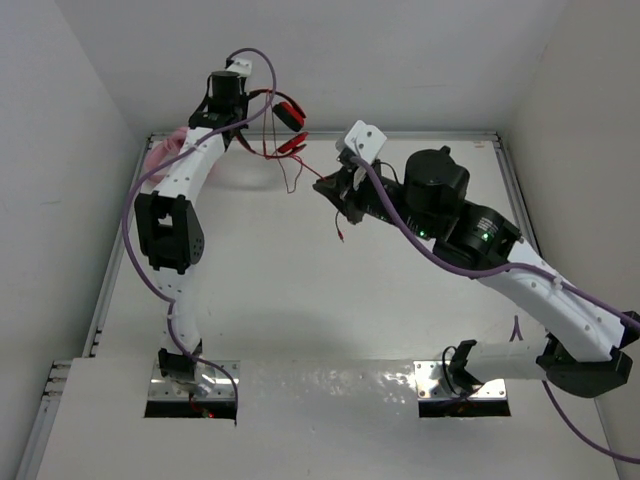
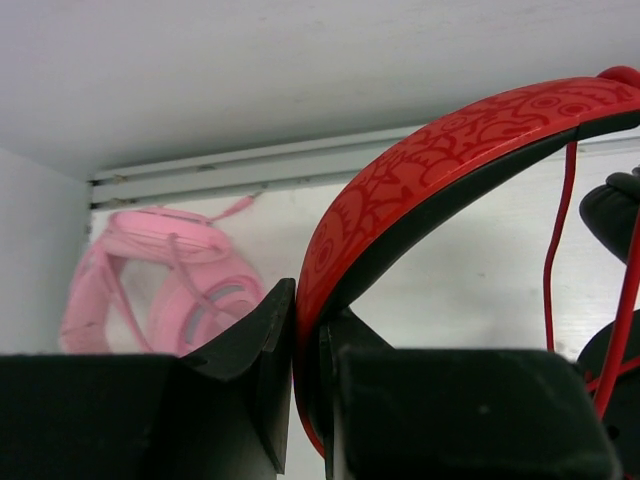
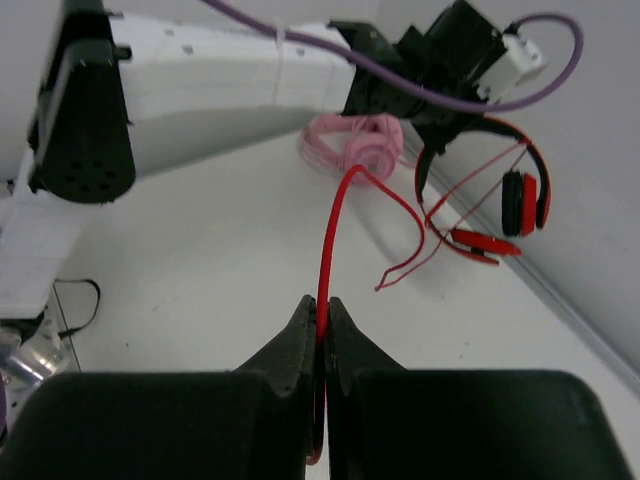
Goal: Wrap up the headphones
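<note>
Wrapping in hand: the headphones (image 2: 450,140) hang above the desk (image 1: 300,300), just right of the pink headphones (image 2: 170,270).
The left fingers (image 2: 255,350) are clamped on the headband; the right fingers (image 3: 290,350) pinch the red cord (image 3: 327,240) farther right. Next, I judge, the cord must go around the headband, tight and not dropped.

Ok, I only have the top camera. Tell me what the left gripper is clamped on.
Observer: The left gripper is shut on the red headphones, across the headband.
Operator: Now report the right one.
Observer: The right gripper is shut on the thin red cord.
Operator: Identify the pink thing behind the left arm.
Observer: Pink headphones, lying on the table near the back corner.
</note>
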